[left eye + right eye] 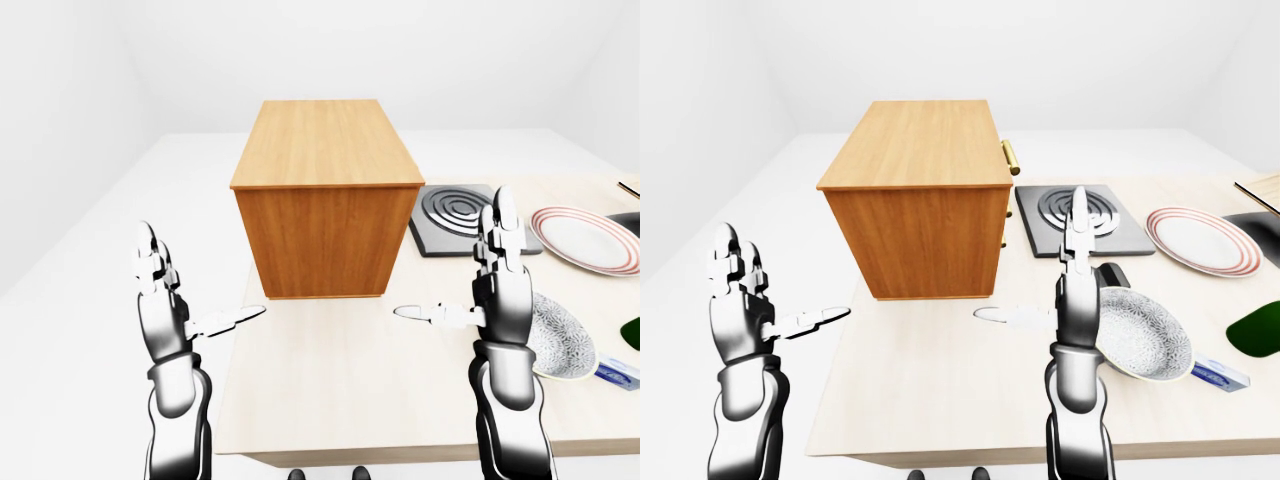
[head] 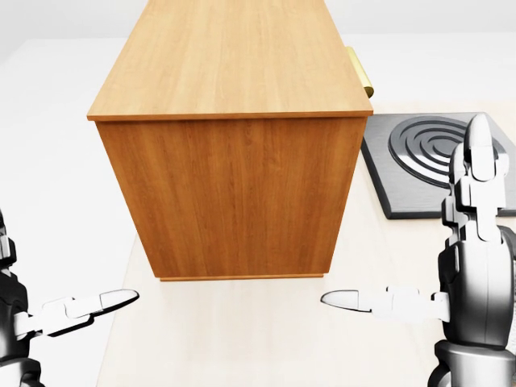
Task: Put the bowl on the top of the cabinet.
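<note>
Fingers [image 1: 1078,215] of both hands are standing spread, gripping nothing. Lying at four o'clock of the right hand [image 1: 1075,300], the bowl [image 1: 1150,335] is well clear of the bench [image 1: 930,400] edge and of the cabinet [image 1: 915,200].

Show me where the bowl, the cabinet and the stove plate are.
bowl [image 1: 1145,335], right-eye view, patterned inside.
cabinet [image 1: 325,140], left-eye view, top panel.
stove plate [image 1: 455,212], left-eye view, ringed burner.
</note>
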You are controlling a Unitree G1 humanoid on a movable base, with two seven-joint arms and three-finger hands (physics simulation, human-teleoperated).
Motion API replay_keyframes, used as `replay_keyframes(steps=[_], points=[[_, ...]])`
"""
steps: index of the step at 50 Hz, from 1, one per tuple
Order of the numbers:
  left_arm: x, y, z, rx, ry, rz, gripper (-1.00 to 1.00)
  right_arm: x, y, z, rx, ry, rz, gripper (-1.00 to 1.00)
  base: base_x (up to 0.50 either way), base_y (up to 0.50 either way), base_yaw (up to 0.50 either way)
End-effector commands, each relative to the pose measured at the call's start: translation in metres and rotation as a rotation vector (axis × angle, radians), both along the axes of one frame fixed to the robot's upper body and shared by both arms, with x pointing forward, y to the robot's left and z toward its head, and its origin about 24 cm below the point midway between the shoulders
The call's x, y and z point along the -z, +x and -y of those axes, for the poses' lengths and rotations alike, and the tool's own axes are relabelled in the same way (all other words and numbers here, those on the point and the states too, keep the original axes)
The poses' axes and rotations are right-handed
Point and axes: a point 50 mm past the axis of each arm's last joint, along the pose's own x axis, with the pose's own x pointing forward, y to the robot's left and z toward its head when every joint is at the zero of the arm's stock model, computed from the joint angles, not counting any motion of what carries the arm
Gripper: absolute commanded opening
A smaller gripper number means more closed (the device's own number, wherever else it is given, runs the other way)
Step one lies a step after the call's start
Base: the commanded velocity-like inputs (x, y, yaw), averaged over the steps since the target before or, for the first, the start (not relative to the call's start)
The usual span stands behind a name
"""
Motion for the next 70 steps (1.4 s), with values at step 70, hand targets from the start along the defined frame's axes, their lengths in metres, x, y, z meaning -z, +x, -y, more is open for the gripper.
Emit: replay_keyframes(steps=[70], points=[[0.011, -0.001, 0.008, 0.039, 0.009, -0.055, 1.0, -0.035, -0.082, 0.106, 0.255, -0.693, -0.399, 1.0, 0.0, 0.0, 0.0]])
